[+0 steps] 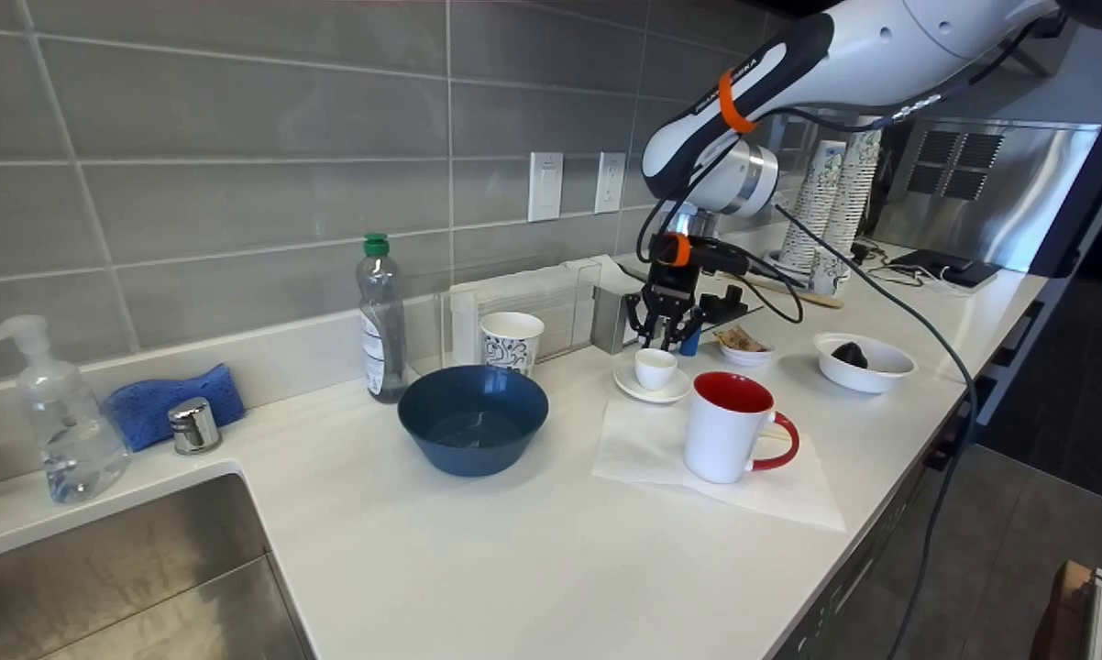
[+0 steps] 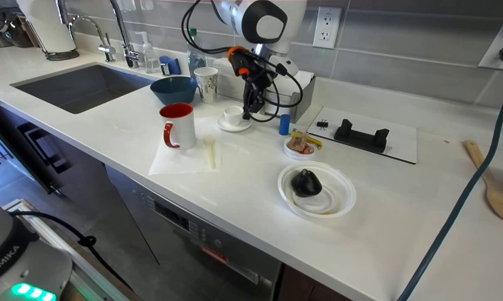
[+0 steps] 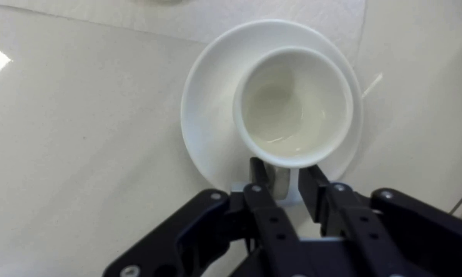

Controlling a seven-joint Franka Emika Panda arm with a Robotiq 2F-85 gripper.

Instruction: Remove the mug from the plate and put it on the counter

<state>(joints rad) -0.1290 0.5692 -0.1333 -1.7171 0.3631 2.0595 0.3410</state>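
Fingers [image 3: 312,186] astride the handle [image 3: 281,184] of the small white mug [image 3: 292,104]

In my wrist view I have the fingers set narrow, one on either side of the handle, with a clear gap beside one; whether the other touches, I cannot tell. The mug stands upright on the plate [image 3: 206,111]. In both exterior views I see that plate on the counter [image 1: 514,568], near the red-handled mug [image 2: 182,131] on its paper napkin [image 2: 170,163].

"A EMIKA" stands on the dark band [image 2: 4,260] of the robot base [image 2: 34,267]. Lettering on the arm [image 1: 867,69], the label [image 1: 373,353] on the bottle [image 1: 382,298] and the red sticker [image 2: 214,254] on the dishwasher [image 2: 188,255] is too blurred to read.
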